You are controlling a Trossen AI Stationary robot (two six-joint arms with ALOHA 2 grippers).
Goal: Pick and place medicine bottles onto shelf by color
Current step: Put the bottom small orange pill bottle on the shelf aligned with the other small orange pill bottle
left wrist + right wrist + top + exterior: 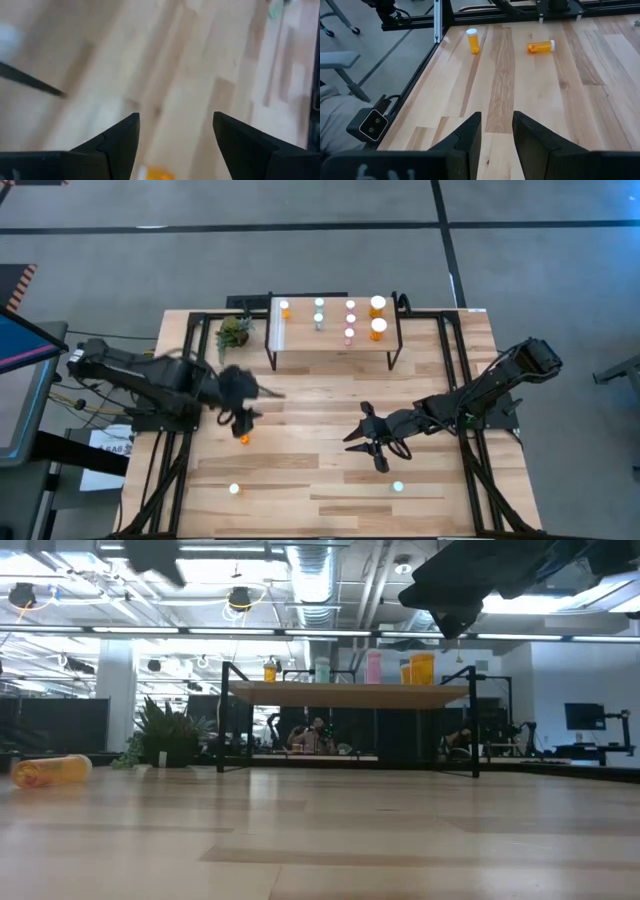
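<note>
Item: small light-wood shelf on thin black metal legs (330, 345), standing at the far side of the table with a pale strip at its left end. On it are standing white-capped medicine bottles in columns: a small orange one (285, 309), two teal ones (319, 311), three pink ones (350, 318), and two larger orange ones (378, 316) toward the right end. In the low view these are showing as an orange (269, 671), a teal (322, 670), a pink (373, 667) and a larger orange bottle (421, 669) along the shelf top.

Loose bottles: a small orange bottle lying on its side (243, 439) on the light plank tabletop (320, 490), directly beneath the left gripper (240, 420); it is also showing in the low view (50, 771) and the right wrist view (540, 47). Another white-capped orange bottle (234, 489) is standing near the front left, also in the right wrist view (472, 40). A white-capped bottle (398, 487) is standing at front right; its body colour cannot be told.

Left gripper: hovering over the fallen orange bottle, fingers (120, 142) spread wide, gripping nothing.

Right gripper (375, 442): hanging over the table's middle, fingers (469, 132) standing narrowly apart with bare wood between, holding nothing.

Surroundings: a small green potted plant (234, 331) is sitting beside the shelf's left end.
</note>
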